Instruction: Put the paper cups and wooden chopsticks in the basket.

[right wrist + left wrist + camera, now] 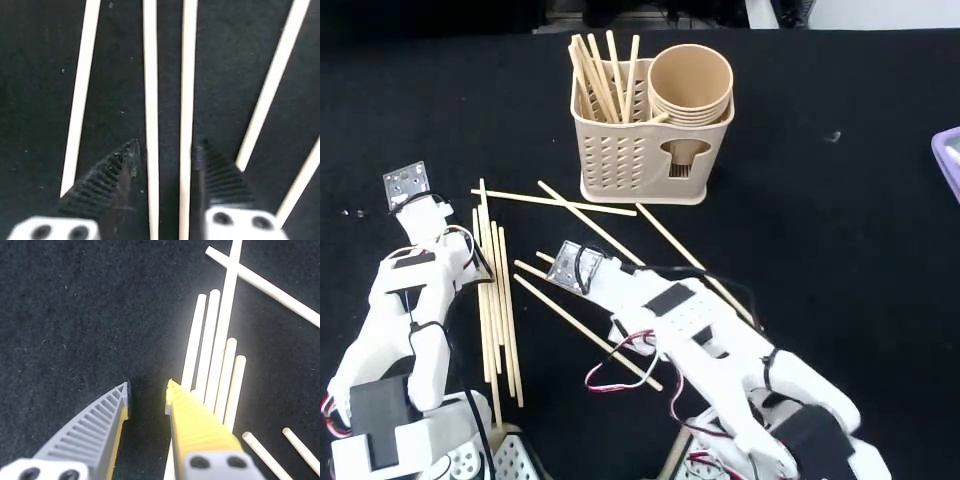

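Lying right between the spread jaws of the right gripper [167, 147] are two wooden chopsticks [150, 100], running side by side through the gap, and the jaws are not closing on them. More loose sticks [80, 90] are lying outside those black fingers [100, 185] on either side. Over on the other arm, the left gripper [146, 390] is hanging with its jaws parted over bare black cloth [65, 315], and a bundle of chopsticks [215, 355] is sitting just outside the yellow finger [195, 430]. Well ahead of both sets of jaws, the basket [620, 160] is holding stacked paper cups [690, 80] and several upright sticks [600, 80].
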